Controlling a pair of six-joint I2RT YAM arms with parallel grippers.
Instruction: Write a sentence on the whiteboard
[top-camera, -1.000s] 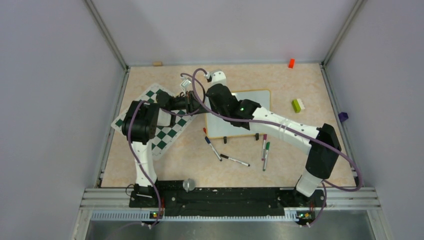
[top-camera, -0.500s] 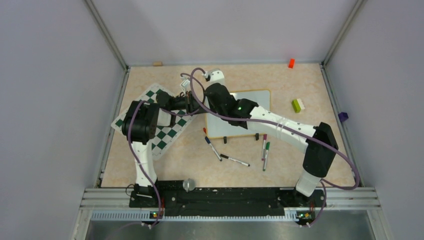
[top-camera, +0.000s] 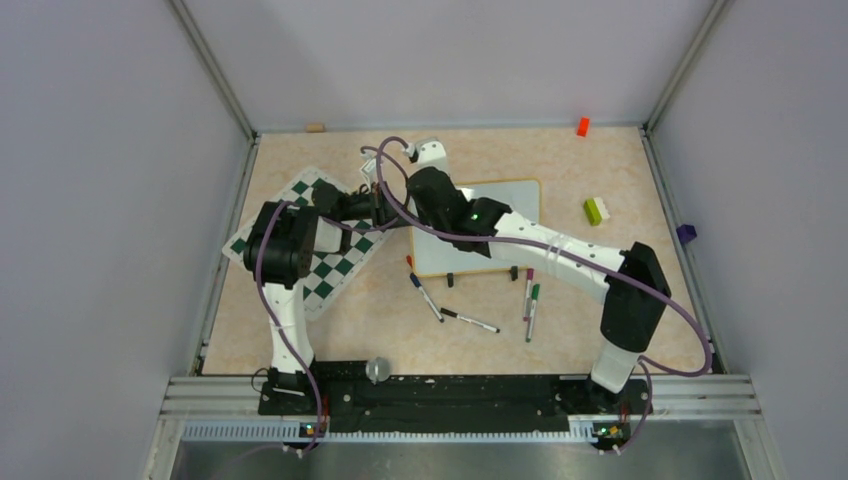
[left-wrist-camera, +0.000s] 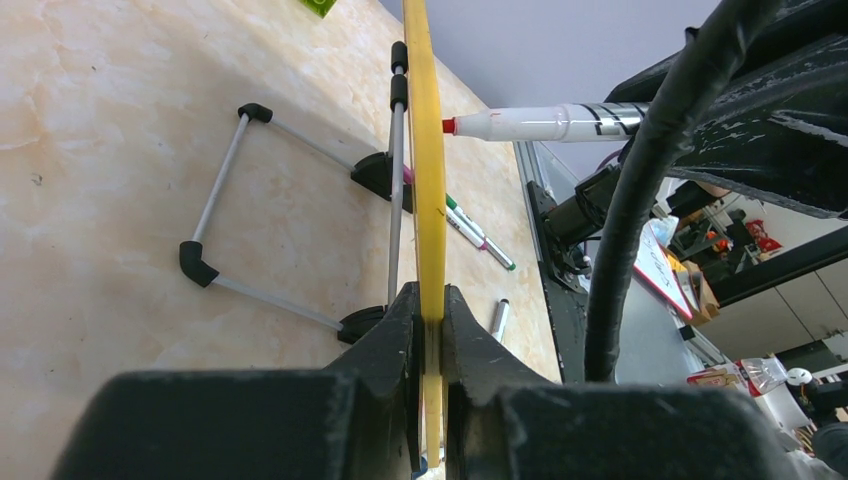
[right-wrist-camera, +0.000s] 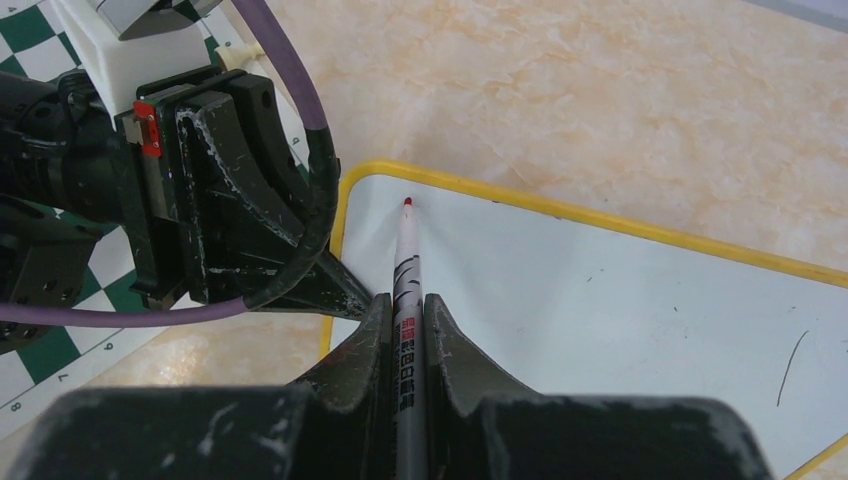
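Whiteboard (left-wrist-camera: 427, 150) edge inside left gripper (left-wrist-camera: 430, 305)

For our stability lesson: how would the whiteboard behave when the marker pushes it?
Probably stiff: the whiteboard looks straight edge-on. Likely light and tippy on its thin wire stand, hence the left gripper clamping its edge.

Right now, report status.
Left gripper shut on whiteboard frame. Right gripper shut on red marker, tip at the corner by the left gripper. No words written yet. Nothing blocks the tip.
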